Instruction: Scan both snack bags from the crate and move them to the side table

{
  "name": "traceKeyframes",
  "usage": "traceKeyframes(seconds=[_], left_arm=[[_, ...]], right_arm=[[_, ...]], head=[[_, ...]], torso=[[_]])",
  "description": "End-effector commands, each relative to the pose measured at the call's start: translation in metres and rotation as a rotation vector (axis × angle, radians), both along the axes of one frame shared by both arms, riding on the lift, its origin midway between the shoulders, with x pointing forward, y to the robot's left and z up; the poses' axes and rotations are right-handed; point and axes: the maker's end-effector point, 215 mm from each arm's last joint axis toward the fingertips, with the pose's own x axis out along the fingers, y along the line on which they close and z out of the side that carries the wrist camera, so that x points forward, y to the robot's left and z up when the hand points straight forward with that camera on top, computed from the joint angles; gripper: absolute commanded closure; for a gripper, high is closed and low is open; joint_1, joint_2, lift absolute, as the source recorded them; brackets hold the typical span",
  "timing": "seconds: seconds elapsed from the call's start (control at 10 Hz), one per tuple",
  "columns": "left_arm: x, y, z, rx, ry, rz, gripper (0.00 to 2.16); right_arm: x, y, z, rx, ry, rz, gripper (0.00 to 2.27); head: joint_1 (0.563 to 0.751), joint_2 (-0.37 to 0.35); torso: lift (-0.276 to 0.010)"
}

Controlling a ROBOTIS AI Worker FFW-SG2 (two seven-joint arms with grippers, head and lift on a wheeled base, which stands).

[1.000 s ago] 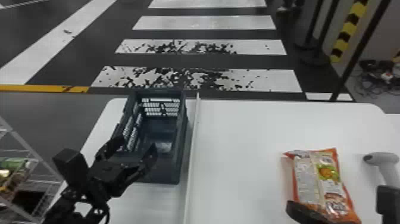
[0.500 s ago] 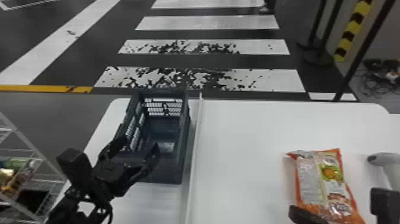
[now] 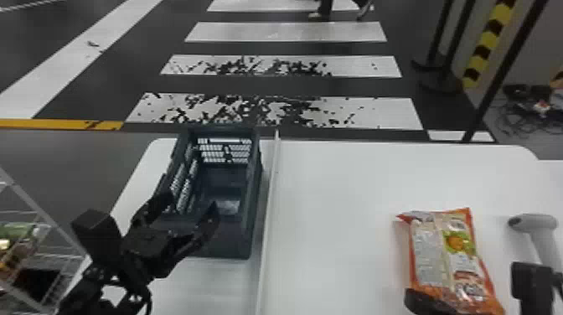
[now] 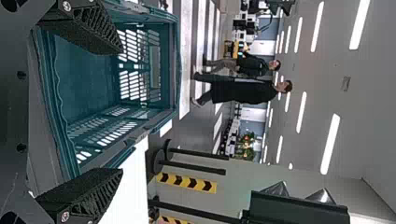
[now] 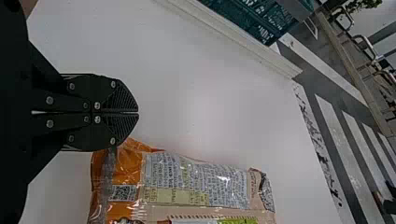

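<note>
My black right tool (image 5: 136,112), pressed together beside the near-right orange plastic snack bag (image 5: 196,182), should be spreading before gently pinching it.

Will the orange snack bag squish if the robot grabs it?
Probably: the snack bag has a wrinkled wrapper that should bend. Its shiny surface may be slippery. Lying flat, it likely won't roll if pushed.

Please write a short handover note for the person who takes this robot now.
Left gripper: open, at the crate's near end.
Right gripper: shut, beside the bag, holding nothing.
Crate and scanner: on the table, left and right of the bag.
Done: one bag is on the table; scan unclear.
Likely remaining: confirm its scan, move it to the side table, account for the other bag.
</note>
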Motion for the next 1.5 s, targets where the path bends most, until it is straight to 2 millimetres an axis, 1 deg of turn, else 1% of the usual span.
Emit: traceKeyframes(seconds=[0.0,0.4,0.5,0.8,0.9,1.0,1.1,1.2,1.3,1.4], left_arm=[[0.0,0.0,0.0,0.001,0.0,-0.001,0.1],[0.0,0.0,0.0,0.001,-0.002,0.0,0.1],[0.0,0.0,0.0,0.001,-0.002,-0.001,0.1],[-0.001,0.0,0.001,0.001,-0.003,-0.001,0.1],[-0.001,0.001,0.001,0.002,-0.004,0.0,0.1],[-0.001,0.001,0.001,0.002,-0.004,0.0,0.1],[-0.001,0.0,0.002,0.001,-0.005,-0.001,0.1],[-0.001,-0.001,0.003,0.001,-0.008,-0.002,0.1],[-0.002,0.0,0.004,0.003,-0.008,-0.002,0.1],[-0.002,0.001,0.005,0.007,-0.01,-0.004,0.1]], right_arm=[[0.001,-0.003,0.0,-0.006,-0.001,-0.004,2.06],[0.002,-0.014,-0.009,-0.045,0.009,-0.014,2.06],[0.003,-0.017,-0.009,-0.055,0.008,-0.018,2.06],[0.005,-0.018,-0.005,-0.056,0.0,-0.019,2.06],[0.003,-0.015,-0.002,-0.041,-0.003,-0.018,2.06],[0.003,-0.009,0.007,-0.027,-0.022,-0.009,2.06],[0.006,0.004,0.031,0.016,-0.066,0.012,2.04],[0.015,0.004,0.06,0.048,-0.121,0.006,1.77],[0.028,-0.008,0.081,0.04,-0.169,-0.016,1.17],[0.042,-0.028,0.094,0.014,-0.201,-0.052,0.37]], head=[[0.695,0.066],[0.695,0.053],[0.695,0.048],[0.695,0.042],[0.695,0.041],[0.695,0.041],[0.695,0.047],[0.695,0.06],[0.695,0.069],[0.695,0.067]], torso=[[-0.099],[-0.099],[-0.099],[-0.099],[-0.099],[-0.099],[-0.099],[-0.099],[-0.099],[-0.099]])
